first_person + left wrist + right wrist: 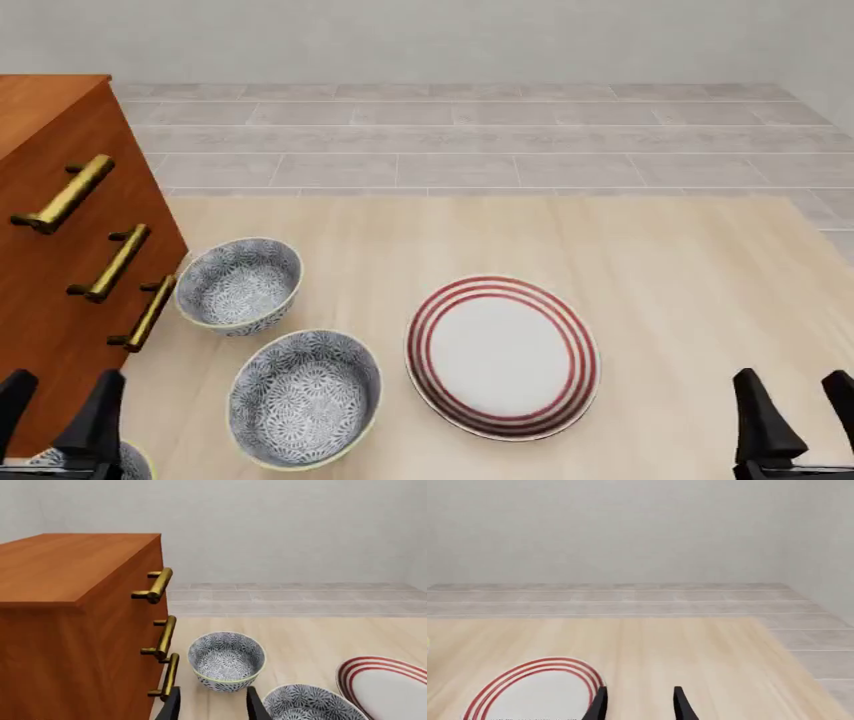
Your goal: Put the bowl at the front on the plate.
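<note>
I see the bowl (80, 462) just under my spread left claw (54, 405), left of the plate (503, 357); right claw (798, 408) spread too.

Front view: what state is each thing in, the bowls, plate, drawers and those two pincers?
Far bowl: upright, empty.
Middle bowl: upright, empty.
Near bowl: mostly hidden under the left pincer, contents unseen.
Plate: lying flat, empty.
Drawers: all three shut.
Left pincer: open, holding nothing.
Right pincer: open, holding nothing.
</note>
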`<act>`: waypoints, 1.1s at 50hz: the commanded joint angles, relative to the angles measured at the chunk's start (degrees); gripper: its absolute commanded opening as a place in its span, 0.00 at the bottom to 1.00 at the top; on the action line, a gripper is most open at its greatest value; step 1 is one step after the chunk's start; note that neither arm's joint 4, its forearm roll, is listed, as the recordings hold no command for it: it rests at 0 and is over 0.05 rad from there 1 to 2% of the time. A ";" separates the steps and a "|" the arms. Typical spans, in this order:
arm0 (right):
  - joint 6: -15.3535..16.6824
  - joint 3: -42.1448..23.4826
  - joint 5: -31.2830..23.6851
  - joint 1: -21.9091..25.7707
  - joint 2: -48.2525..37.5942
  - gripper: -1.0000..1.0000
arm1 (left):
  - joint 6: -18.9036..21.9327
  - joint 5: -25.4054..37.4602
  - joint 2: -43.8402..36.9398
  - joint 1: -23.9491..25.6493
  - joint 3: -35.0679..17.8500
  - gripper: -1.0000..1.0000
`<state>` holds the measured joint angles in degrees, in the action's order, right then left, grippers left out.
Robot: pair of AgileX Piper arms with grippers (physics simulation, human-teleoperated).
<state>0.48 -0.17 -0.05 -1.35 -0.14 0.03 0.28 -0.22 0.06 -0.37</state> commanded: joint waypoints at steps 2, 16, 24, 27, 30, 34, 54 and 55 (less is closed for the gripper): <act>-1.08 -0.02 0.06 1.13 -0.19 1.00 | -0.62 -0.27 -0.38 -0.10 0.08 1.00; -1.08 0.00 -0.05 1.14 -0.11 1.00 | 0.30 2.69 0.15 0.80 -3.39 1.00; -0.96 -0.06 -0.27 1.16 0.05 1.00 | 1.11 10.52 0.15 2.60 -9.51 1.00; -0.98 0.02 0.03 1.16 -0.19 1.00 | 0.68 16.05 0.17 4.47 -13.95 1.00; -1.02 0.00 0.00 1.16 -0.19 1.00 | 1.13 18.39 0.20 5.19 -17.10 1.00; -0.97 0.04 0.12 1.17 -0.29 1.00 | -0.47 23.57 0.18 5.79 -21.02 1.00; -0.95 -0.17 -0.17 1.18 -0.22 1.00 | 2.22 37.68 -7.12 8.50 -31.75 1.00; -0.94 -0.23 -0.26 1.18 -0.19 1.00 | 3.42 37.63 -6.97 8.29 -31.97 1.00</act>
<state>-0.49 -0.24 -0.05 -0.18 -0.42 2.05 33.07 -3.58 6.73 -27.53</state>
